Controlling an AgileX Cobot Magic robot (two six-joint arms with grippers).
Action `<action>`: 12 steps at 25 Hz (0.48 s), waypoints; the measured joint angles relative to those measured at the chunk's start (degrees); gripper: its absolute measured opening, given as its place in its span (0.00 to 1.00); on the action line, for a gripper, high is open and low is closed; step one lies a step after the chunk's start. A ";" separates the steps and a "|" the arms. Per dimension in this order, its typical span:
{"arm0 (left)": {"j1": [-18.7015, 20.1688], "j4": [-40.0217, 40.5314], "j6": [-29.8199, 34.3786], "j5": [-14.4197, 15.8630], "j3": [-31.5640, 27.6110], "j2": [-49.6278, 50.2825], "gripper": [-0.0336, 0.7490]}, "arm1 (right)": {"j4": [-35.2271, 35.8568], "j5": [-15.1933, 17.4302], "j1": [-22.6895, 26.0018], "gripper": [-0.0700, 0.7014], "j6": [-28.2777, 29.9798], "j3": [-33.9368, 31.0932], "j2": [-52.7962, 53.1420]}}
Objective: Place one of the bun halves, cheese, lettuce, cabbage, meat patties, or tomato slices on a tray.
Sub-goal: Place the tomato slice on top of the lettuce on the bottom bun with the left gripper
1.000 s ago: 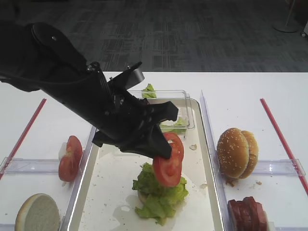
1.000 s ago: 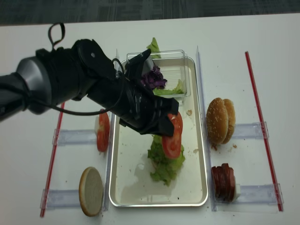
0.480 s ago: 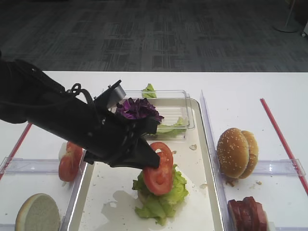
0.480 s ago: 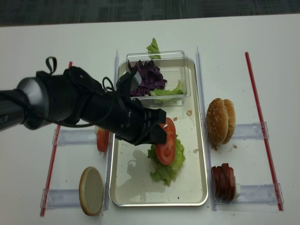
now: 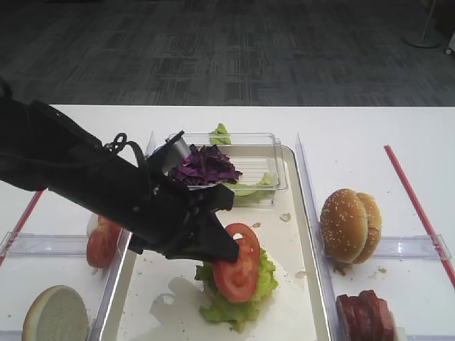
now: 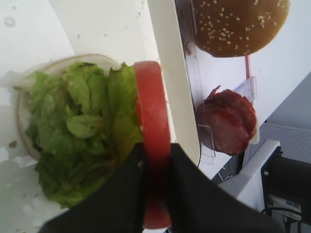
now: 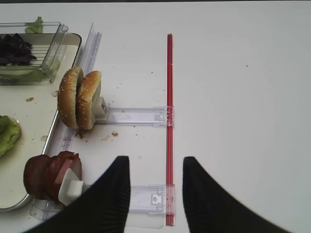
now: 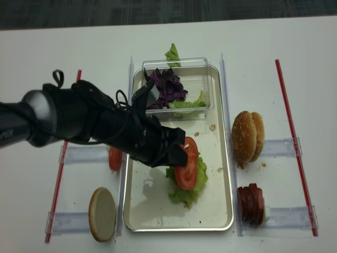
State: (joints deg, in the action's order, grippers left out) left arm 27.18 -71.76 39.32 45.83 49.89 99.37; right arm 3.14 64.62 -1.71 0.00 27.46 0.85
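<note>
Red tomato slice (image 5: 238, 263): clamped on edge in my left pincer (image 6: 154, 194), its top tipped over the lettuce (image 5: 238, 291), right above the leaves
Lettuce: frilly green clump piled on a pale bun half (image 6: 22, 104) sitting on the tray (image 8: 221, 174) floor
Tray: silvery rim, crumb-speckled floor, middle of the white worktop (image 5: 355, 135)
Left pincer: jaws shut tight on the slice, my black arm reaching in over the tray's left edge
Spare tomato slices (image 5: 99, 241): standing on edge just left of the tray, partly behind my arm
Cabbage (image 5: 205, 165): purple shreds heaped in the clear box (image 5: 266, 153) at the tray's far end, more green leaves in there too
Sesame bun halves (image 5: 350, 225): on edge, right of the tray
Meat patties (image 5: 366, 316): stacked on edge, nearer than the buns
Pale cut-faced bun (image 5: 55, 312): propped on edge near left
Right pincer (image 7: 155, 194): fingers apart, nothing between them, above bare worktop by a red strip (image 7: 169, 97)
</note>
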 joint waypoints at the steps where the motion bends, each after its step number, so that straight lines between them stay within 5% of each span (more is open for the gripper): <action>1: 0.00 -0.56 0.34 0.46 0.00 0.88 0.13 | 0.00 0.00 0.00 0.48 0.00 0.00 0.00; 12: 0.00 -3.55 2.65 1.39 0.00 3.85 0.13 | 0.00 0.00 0.00 0.48 0.00 0.00 0.00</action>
State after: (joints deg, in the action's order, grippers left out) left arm 27.18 -75.32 41.97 47.22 49.89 103.22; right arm 3.14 64.62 -1.71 0.00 27.46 0.85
